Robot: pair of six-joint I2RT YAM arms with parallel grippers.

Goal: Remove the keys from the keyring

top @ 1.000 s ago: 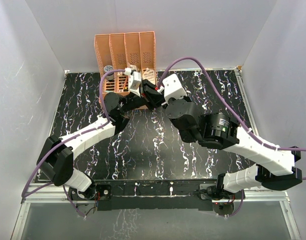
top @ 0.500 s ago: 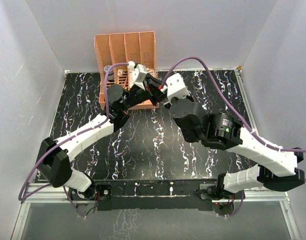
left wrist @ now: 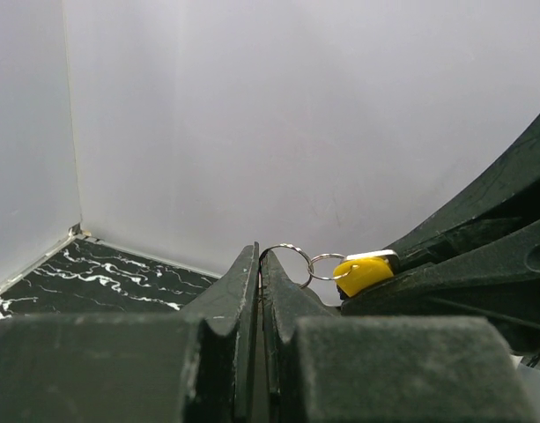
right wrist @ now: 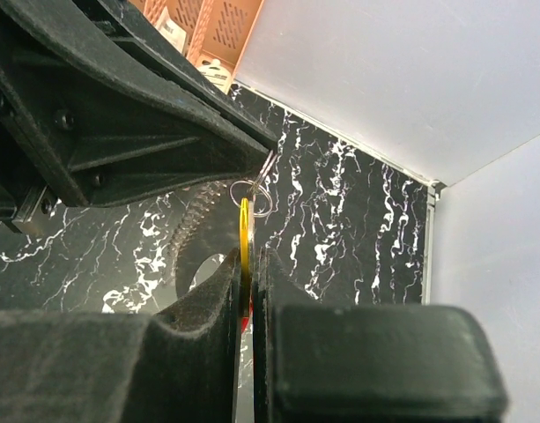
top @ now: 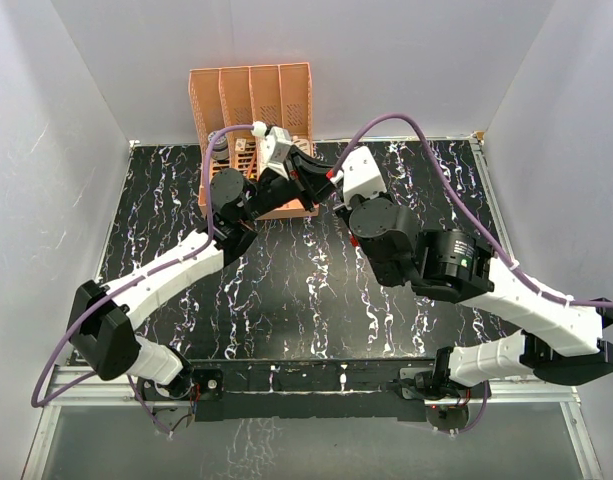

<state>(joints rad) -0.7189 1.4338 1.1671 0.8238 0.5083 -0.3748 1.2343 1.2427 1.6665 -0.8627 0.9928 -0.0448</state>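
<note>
In the left wrist view my left gripper [left wrist: 259,251] is shut on the thin wire keyring [left wrist: 287,246]. A second small ring [left wrist: 325,257] links it to a yellow key [left wrist: 362,273]. The right wrist view shows my right gripper [right wrist: 249,256] shut on that yellow key [right wrist: 244,234], seen edge-on, with the keyring [right wrist: 264,211] just above it. A red sliver [right wrist: 246,322] shows low between the right jaws; I cannot tell what it is. From above, the left gripper [top: 304,170] and right gripper [top: 324,180] meet tip to tip above the table, in front of the rack.
An orange slotted rack [top: 251,100] holding small items stands at the back left, right behind the left gripper. The black marbled table [top: 286,290] is ringed by white walls. Purple cables [top: 386,122] arc over both arms.
Both grippers have barely moved, still joined at the ring and key. The arms are stretched out about as far as before.
</note>
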